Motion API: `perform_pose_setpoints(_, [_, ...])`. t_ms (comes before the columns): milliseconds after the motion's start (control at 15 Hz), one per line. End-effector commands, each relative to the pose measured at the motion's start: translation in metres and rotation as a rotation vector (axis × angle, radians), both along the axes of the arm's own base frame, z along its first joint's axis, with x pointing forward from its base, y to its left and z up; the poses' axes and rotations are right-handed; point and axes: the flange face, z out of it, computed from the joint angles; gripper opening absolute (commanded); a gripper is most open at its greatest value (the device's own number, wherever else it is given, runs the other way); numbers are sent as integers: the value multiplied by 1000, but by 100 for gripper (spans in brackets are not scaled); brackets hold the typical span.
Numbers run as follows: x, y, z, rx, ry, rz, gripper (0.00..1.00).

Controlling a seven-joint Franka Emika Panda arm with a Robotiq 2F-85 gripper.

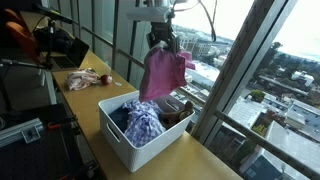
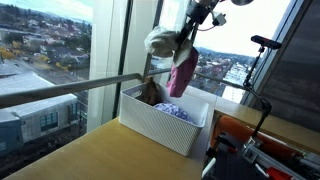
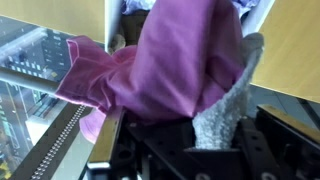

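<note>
Cloth hanging from the gripper, right over the bin.
The gripper [image 1: 160, 40] is squeezing tight on a pink cloth [image 3: 170, 60] and a grey cloth [image 3: 225, 110], and in the wrist view the two are bunching up together at the black fingers. The pink cloth is hanging straight down from the gripper, its long way pointing down and its low end dangling just above the bin [image 1: 112, 130]. The bin is sitting right below on the table [image 1: 215, 160], with the cloth hanging more over its window side. Blue clothes [image 1: 140, 122] and a brown thing [image 1: 178, 112] are lying in the bin. Farther along the table, well apart, a small heap [image 1: 85, 79] is lying by itself.
</note>
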Motion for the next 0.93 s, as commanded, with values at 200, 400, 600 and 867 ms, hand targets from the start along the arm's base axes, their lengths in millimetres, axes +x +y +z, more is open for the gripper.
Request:
perform_pose_setpoints(200, [20, -37, -39, 3, 39, -52, 0])
perform_pose_setpoints(400, [24, -31, -80, 11, 99, -52, 0])
perform_pose_setpoints(600, [28, -26, -112, 13, 145, -54, 0])
perform_pose_setpoints(867, [32, -22, -140, 11, 195, -52, 0])
